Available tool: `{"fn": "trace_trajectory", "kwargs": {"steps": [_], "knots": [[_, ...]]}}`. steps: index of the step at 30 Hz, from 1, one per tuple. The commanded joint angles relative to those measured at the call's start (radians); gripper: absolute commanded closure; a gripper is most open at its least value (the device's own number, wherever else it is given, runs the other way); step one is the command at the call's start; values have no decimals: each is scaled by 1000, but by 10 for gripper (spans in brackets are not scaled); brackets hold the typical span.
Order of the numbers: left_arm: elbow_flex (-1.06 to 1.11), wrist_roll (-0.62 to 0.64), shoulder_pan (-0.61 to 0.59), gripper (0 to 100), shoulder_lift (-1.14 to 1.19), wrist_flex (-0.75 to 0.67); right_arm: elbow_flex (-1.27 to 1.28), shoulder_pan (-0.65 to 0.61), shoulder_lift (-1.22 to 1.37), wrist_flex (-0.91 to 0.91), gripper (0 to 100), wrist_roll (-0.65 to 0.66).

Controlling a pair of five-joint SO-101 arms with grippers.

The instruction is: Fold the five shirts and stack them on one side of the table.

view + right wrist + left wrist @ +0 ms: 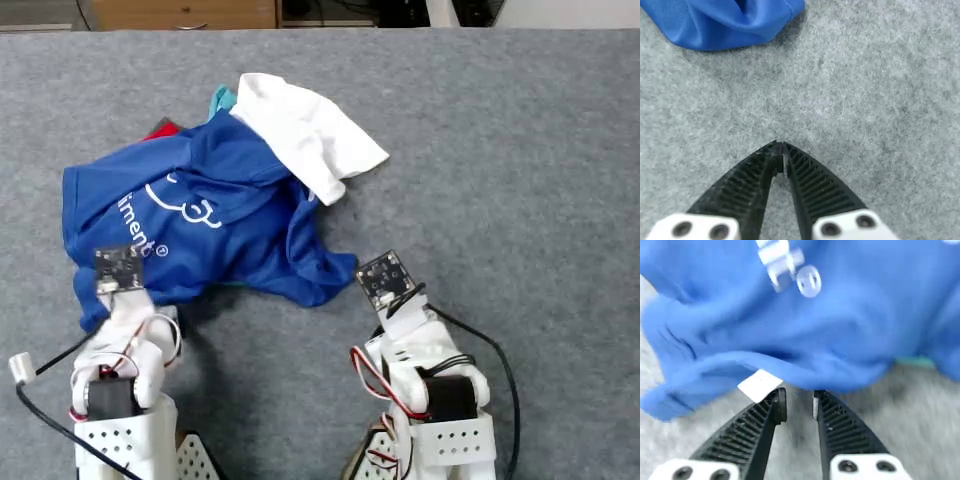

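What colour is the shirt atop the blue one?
The shirt is white; the high view shows it best.

The high view looks down on the grey bench (540,180) from above. The left wrist view faces along the left end effector (799,407), very near the blue shirt (840,330); the right wrist view, along the right end effector (781,150), shares that shirt's edge

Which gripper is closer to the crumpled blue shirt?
Left. The left gripper sits at the edge of the crumpled blue fabric shirt; the right gripper is over the grey felt tabletop, apart from it.
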Motion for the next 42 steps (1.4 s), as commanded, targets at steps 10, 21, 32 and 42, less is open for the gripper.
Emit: {"fn": "trace_trajectory", "kwargs": {"steps": [10,21,32,42], "knots": [[-221,-5,-132,893,4,-133,1,-12,-107,2,994,-5],[-506,15,-126,784,374,-137,-1,-8,-107,-49,857,-5],[-864,34,103,783,1179,-141,-1,-8,-107,-49,803,-6],[-928,63,144,982,1438,-193,-1,-5,-107,-54,803,-2]]}}
